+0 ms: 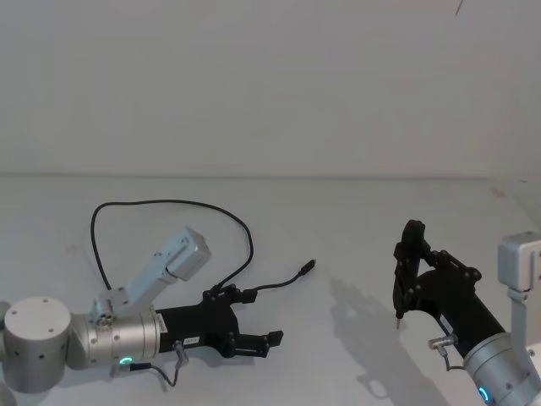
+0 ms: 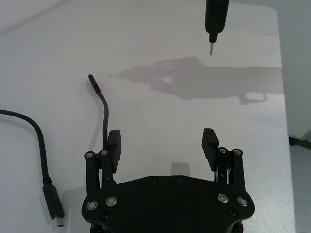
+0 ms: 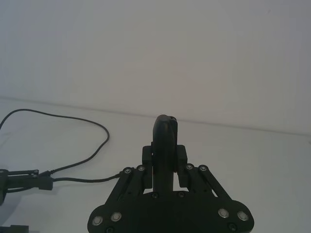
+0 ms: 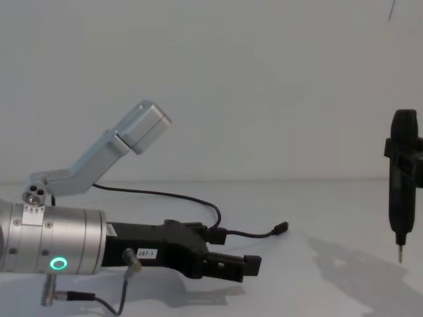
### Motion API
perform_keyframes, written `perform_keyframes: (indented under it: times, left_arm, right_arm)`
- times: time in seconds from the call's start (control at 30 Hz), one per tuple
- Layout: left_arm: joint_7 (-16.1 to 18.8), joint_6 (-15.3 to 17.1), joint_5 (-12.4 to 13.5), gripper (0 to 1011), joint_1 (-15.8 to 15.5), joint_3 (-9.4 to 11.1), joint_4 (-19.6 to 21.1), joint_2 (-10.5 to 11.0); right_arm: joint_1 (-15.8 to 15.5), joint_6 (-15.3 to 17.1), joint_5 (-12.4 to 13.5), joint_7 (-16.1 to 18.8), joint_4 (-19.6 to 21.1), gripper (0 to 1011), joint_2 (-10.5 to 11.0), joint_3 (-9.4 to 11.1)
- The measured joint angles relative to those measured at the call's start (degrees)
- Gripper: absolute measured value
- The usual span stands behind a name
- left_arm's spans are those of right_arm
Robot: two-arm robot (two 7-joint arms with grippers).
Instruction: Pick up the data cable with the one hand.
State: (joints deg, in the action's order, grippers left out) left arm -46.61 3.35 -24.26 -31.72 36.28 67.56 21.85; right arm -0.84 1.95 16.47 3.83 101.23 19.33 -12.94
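Observation:
The data cable is thin and black and lies in a loop on the white table. One branch ends in a small flat plug. My left gripper lies low over the table, open, nothing between its fingers. In the left wrist view the gripper has one finger right over a cable branch, while a second branch with its plug lies outside that finger. In the chest view the cable runs behind the gripper.
My right gripper hovers at the right, shut on a slim black pointed tool whose tip hangs just above the table. That tool also shows at the chest view's right edge. A white wall stands behind the table.

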Motion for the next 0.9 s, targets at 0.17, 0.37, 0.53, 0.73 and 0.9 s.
perform_keyframes:
  times: [0.17, 0.37, 0.53, 0.73, 0.9]
  left_arm:
    - [-1.9, -1.0, -0.1, 1001, -2.1, 0.8, -3.6, -0.8]
    - [-3.1, -2.2, -0.3, 1001, -3.7, 1.2, -6.1, -1.5]
    - [-4.1, -3.2, -0.6, 1001, -5.1, 1.6, -8.0, -2.0]
    - [-5.2, -4.1, -0.9, 1001, -6.4, 1.9, -9.7, -2.7]
    - [-6.2, -5.0, -1.3, 1001, -7.5, 2.2, -11.3, -3.2]
  right_arm:
    - [0.0, 0.0, 0.0, 0.0, 0.0, 279, 0.0, 0.0]
    - [0.0, 0.0, 0.0, 0.0, 0.0, 279, 0.0, 0.0]
    - [0.0, 0.0, 0.0, 0.0, 0.0, 279, 0.0, 0.0]
    - [0.0, 0.0, 0.0, 0.0, 0.0, 279, 0.0, 0.0]
    - [0.0, 0.0, 0.0, 0.0, 0.0, 279, 0.0, 0.0]
